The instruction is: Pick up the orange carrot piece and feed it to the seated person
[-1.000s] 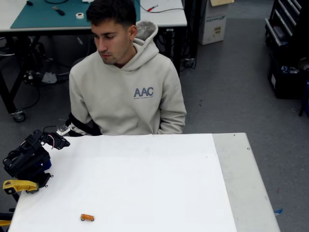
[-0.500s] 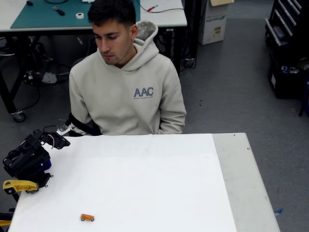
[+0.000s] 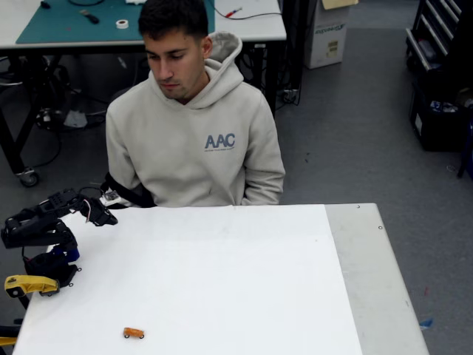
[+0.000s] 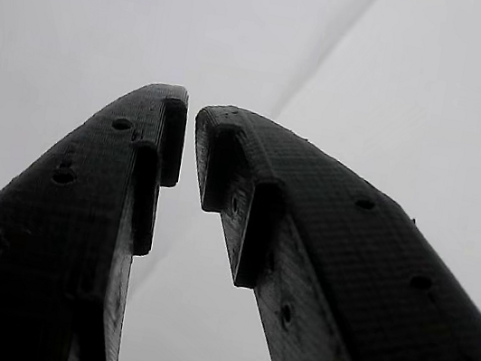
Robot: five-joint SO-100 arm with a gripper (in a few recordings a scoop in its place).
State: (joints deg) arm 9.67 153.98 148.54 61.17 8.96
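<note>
The orange carrot piece (image 3: 134, 333) lies on the white table (image 3: 244, 274) near its front left, small and alone. The seated person (image 3: 194, 140) sits behind the far edge in a beige hoodie, looking down. My black gripper (image 3: 104, 217) hangs at the table's far left corner, well behind the carrot and just left of the person's arm. In the wrist view the two black fingers (image 4: 130, 181) nearly meet at the gripper (image 4: 188, 140) tip, shut with nothing between them, over plain white surface.
A yellow clamp (image 3: 29, 284) grips the table's left edge by the arm's base. A bare grey strip (image 3: 369, 274) runs along the table's right side. Behind the person stands a bench with a green mat (image 3: 74, 22).
The arm has begun to move out of its folded pose, and the gripper has moved slightly to the right over the table's far left corner. The carrot has not moved.
</note>
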